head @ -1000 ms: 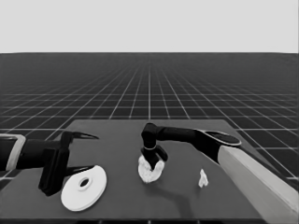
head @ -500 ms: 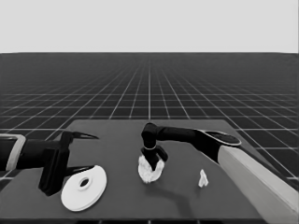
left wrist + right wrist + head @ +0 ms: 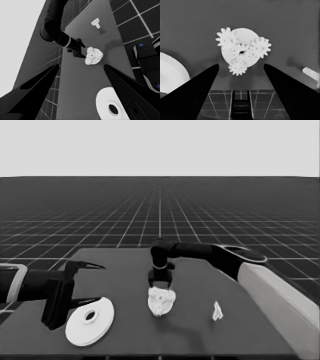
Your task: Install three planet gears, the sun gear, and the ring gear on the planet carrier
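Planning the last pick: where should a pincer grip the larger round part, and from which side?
Grip the larger round part by the raised collar around its centre hole, coming from above. It lies flat at the table's left end, beside the waiting left pincer, and the collar offers an edge; the centre hole looks too narrow for the fingers.

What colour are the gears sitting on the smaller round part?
White, same as the smaller round part beneath the gears; clearest in the right wrist view.

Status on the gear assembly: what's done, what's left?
Done: four gears, three around a centre one, sit meshed on the smaller round part. In hand: nothing; the right tool hovers open above that stack, and the left tool waits open at the table's left end. Left: the larger round part is on the table, not yet on top.
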Controlling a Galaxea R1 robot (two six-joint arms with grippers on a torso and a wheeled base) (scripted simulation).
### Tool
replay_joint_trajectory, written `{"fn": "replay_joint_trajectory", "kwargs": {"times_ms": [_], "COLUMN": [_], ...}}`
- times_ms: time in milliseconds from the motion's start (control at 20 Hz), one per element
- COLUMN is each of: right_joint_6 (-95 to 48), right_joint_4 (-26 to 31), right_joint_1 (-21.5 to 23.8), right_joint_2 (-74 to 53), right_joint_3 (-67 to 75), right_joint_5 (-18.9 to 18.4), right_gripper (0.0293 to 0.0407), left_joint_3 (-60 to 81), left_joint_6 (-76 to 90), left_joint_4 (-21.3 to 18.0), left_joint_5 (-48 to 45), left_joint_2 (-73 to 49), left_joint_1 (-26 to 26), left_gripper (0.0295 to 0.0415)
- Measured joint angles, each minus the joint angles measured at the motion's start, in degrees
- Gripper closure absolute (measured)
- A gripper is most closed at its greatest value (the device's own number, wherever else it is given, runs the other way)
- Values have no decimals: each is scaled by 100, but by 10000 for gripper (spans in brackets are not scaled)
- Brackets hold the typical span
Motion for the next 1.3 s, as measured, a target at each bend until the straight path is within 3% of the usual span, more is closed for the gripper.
{"fn": "replay_joint_trajectory", "kwargs": {"times_ms": [50, 100, 150, 250, 500, 550, 600, 650, 700, 750, 850, 1000, 1050, 1100, 1300], "right_joint_6": [-2389, -3900, -4789, -5620, -6029, -6041, -6049, -6053, -6056, -6058, -6059, -6060, -6060, -6060, -6060], "right_joint_4": [-1251, -2002, -2445, -2858, -3064, -3070, -3074, -3076, -3078, -3078, -3079, -3079, -3079, -3079, -3080], "right_joint_1": [-712, -1391, -1756, -2062, -2191, -2194, -2196, -2197, -2198, -2198, -2198, -2198, -2198, -2198, -2198], "right_joint_2": [-1584, -4011, -5524, -6855, -7465, -7483, -7493, -7499, -7502, -7504, -7506, -7507, -7507, -7507, -7507], "right_joint_3": [2617, 4641, 5828, 6961, 7515, 7532, 7541, 7547, 7550, 7552, 7554, 7555, 7555, 7555, 7555], "right_joint_5": [847, 1343, 1631, 1908, 2047, 2052, 2054, 2056, 2057, 2057, 2058, 2058, 2058, 2058, 2058], "right_gripper": [295, 305, 311, 315, 315, 315, 315, 315, 315, 315, 315, 315, 315, 315, 315], "left_joint_3": [0, 0, 0, 0, 0, 80, -242, -997, -1700, -2204, -2760, -3043, -3222, -3403, -3720], "left_joint_6": [0, 0, 0, 0, 0, -2781, -5594, -7207, -7931, -8228, -8399, -8422, -8385, -8346, -8272], "left_joint_4": [0, 0, 0, 0, 0, 2549, 2256, 1041, 196, -306, -787, -997, -457, -159, 166], "left_joint_5": [0, 0, 0, 0, 0, 2191, 4513, 5172, 5099, 4964, 4822, 4766, 4488, 4310, 4069], "left_joint_2": [0, 0, 0, 0, 0, -43, 688, 1283, 1545, 1677, 1808, 1874, 1953, 2038, 2189], "left_joint_1": [0, 0, 0, 0, 0, 910, 1338, 1467, 1557, 1624, 1694, 1724, 2319, 2702, 3121], "left_gripper": [326, 326, 326, 326, 326, 315, 303, 309, 317, 322, 325, 326, 326, 326, 326]}}
